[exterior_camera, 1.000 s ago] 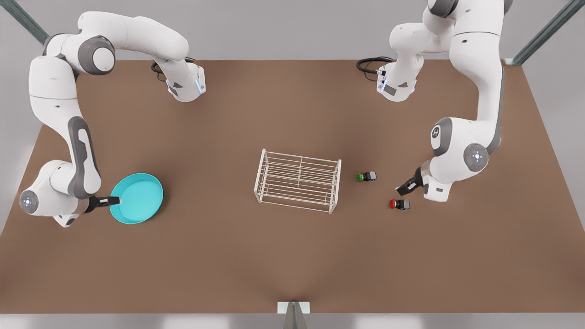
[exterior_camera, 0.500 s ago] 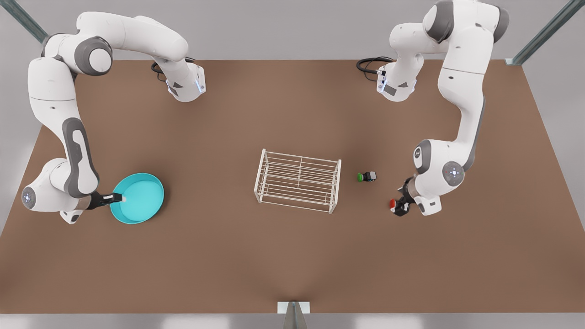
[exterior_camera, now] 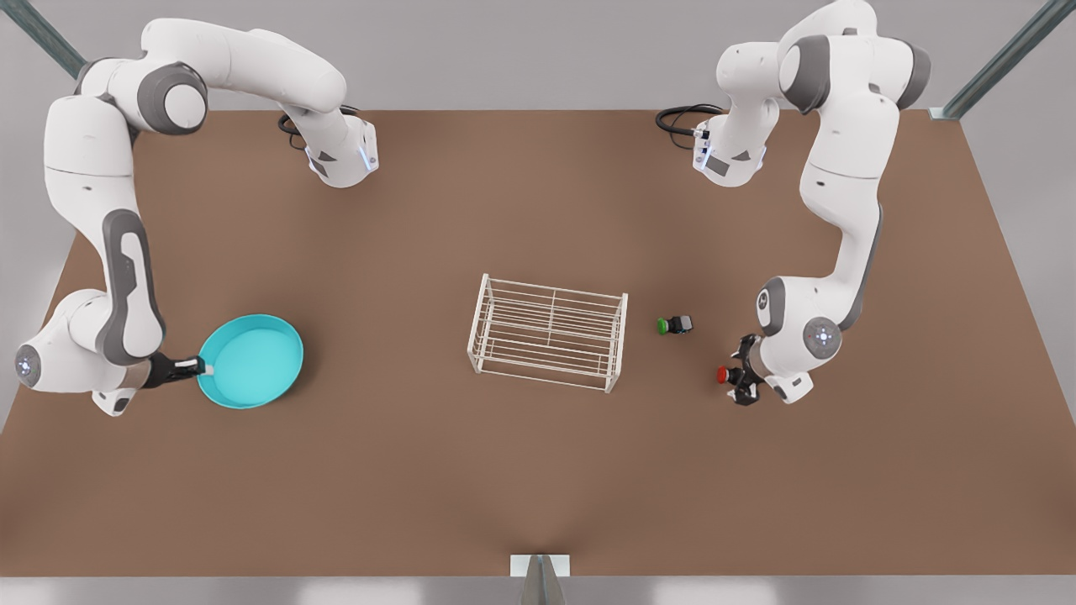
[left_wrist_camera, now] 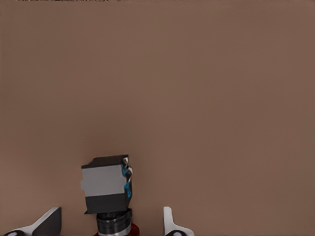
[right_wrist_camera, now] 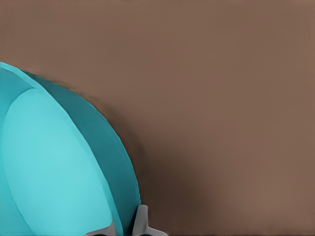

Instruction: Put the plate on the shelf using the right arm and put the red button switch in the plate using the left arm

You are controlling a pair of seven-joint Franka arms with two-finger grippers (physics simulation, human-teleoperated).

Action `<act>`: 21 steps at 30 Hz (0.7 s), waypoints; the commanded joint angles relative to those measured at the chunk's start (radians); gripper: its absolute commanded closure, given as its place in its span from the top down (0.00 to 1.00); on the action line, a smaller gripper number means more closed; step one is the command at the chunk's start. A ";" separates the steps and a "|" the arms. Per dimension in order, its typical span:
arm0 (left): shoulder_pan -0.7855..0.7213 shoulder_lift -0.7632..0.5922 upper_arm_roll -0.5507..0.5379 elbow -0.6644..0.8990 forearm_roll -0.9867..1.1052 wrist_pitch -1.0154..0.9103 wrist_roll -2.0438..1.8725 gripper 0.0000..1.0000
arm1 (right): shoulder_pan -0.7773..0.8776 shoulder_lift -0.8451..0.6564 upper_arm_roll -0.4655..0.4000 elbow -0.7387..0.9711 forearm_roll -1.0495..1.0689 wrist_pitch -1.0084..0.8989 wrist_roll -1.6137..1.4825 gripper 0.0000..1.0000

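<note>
Left hand (exterior_camera: 743,385) lowered, spread astride red button switch (exterior_camera: 722,375); right hand (exterior_camera: 202,367) pinching plate (exterior_camera: 252,361) rim

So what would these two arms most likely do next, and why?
Probably the left pincer closes on the red button switch: its open fingers stand either side of the switch on the table. The right pincer already grips the turquoise plate's rim, so lifting toward the shelf would follow.

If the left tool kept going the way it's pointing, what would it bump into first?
Probably the red button switch. The left tool is open, and in the left wrist view the switch sits between its fingers, on the brown table. How much gap is left is hard to judge.
</note>
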 commanded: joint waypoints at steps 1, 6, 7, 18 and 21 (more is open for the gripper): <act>0.001 0.005 0.006 0.003 0.023 0.022 -0.169 1.00 | 0.000 -0.021 0.017 0.003 -0.002 -0.139 0.093 0.24; 0.001 0.014 0.020 0.006 0.038 0.035 -0.169 1.00 | 0.017 -0.054 0.084 0.080 -0.002 -0.296 0.229 0.25; 0.001 0.017 0.020 0.009 0.040 0.035 -0.169 1.00 | 0.017 -0.077 0.107 0.080 -0.001 -0.311 0.266 0.25; 0.005 0.030 0.035 0.008 0.096 0.039 -0.169 1.00 | 0.148 -0.214 0.305 0.077 -0.004 -0.383 0.714 0.26; 0.005 0.024 0.035 0.005 0.096 0.033 -0.171 0.95 | 0.233 -0.222 0.347 0.075 -0.056 -0.374 0.797 0.26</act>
